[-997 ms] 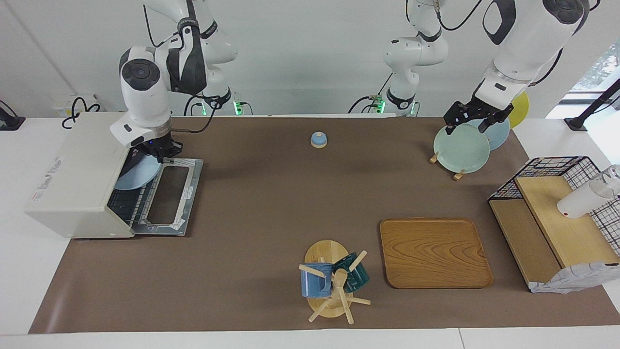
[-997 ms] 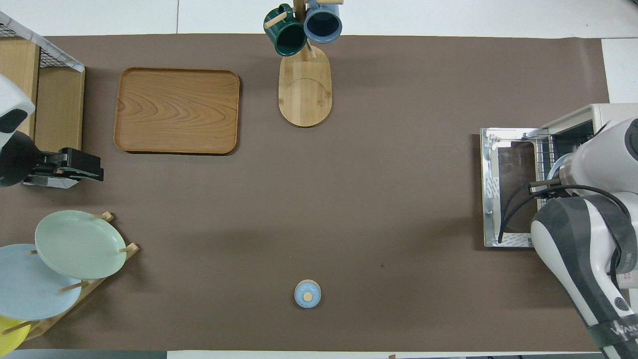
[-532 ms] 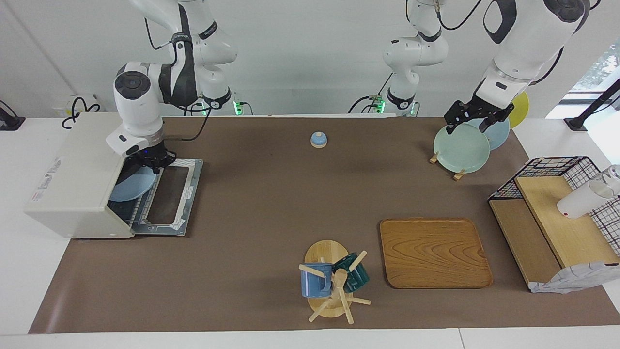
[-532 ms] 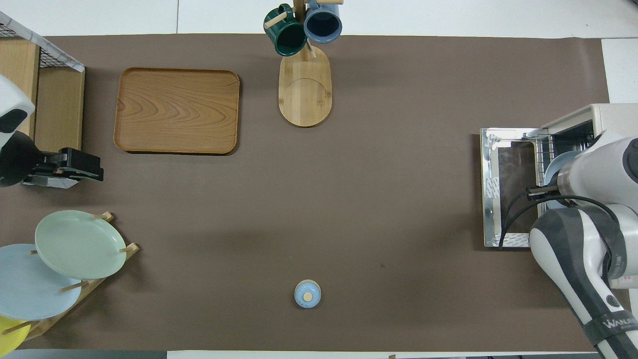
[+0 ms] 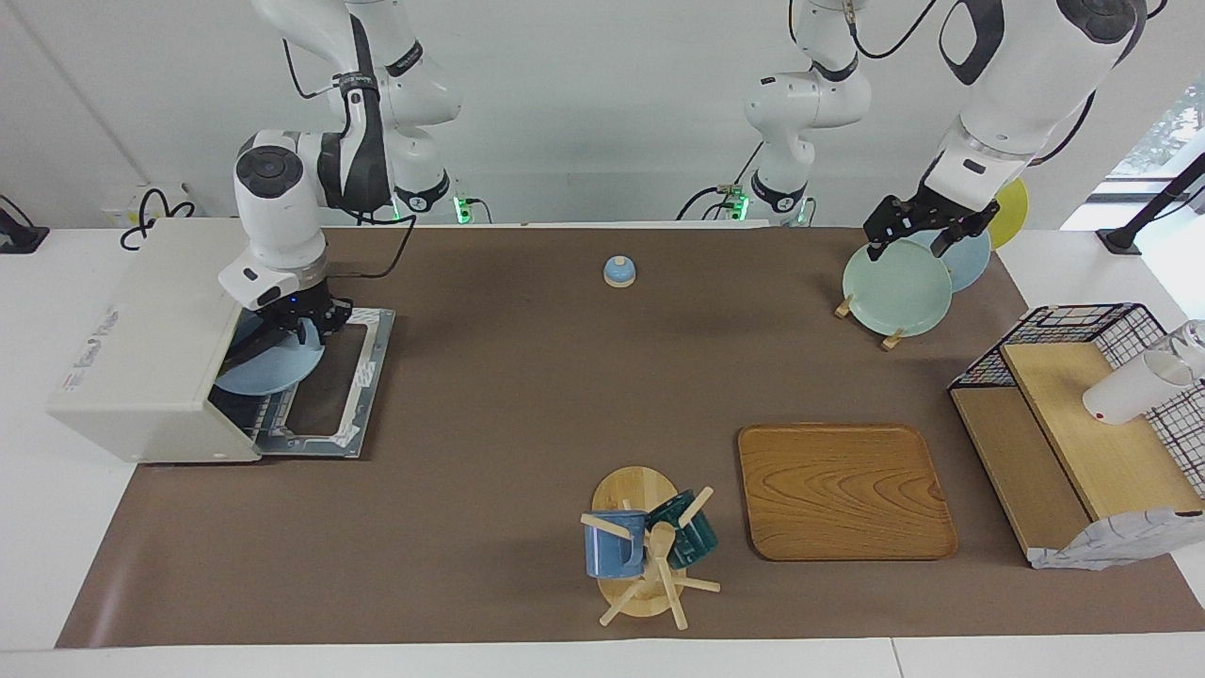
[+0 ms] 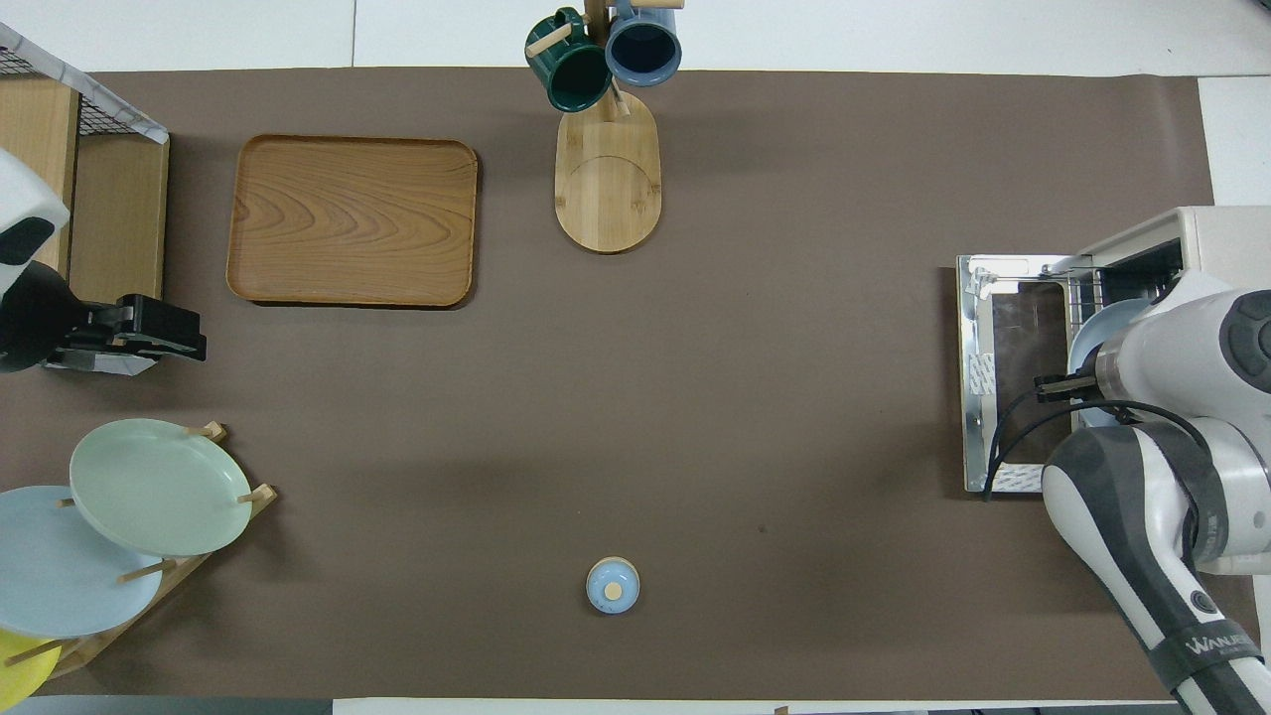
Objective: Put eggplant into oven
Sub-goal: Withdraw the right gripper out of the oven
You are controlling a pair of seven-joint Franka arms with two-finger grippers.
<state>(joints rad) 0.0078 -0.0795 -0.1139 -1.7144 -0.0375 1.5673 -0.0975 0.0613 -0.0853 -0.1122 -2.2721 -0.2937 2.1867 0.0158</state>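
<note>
Right gripper point(image 5: 306, 325), jaws' spread not tellable, hangs at the open oven's point(image 5: 141, 348) mouth, nine o'clock on the tabletop point(image 5: 527, 395) in the facing view, over a pale blue plate point(image 5: 273, 369). A dark streak crosses that plate, pointing toward two o'clock; whether it is the eggplant cannot be told. Left gripper point(image 5: 918, 235), jaws wide, waits beside the green plate point(image 5: 894, 287).

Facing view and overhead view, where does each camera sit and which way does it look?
Facing view: high across the table, looking at the robots; both arms show, right gripper at the oven, left gripper up near the plate rack.
Overhead view: above the robots' end, looking steeply down; only arm ends show.
Shared: oven, wooden tray, half a turn apart.
</note>
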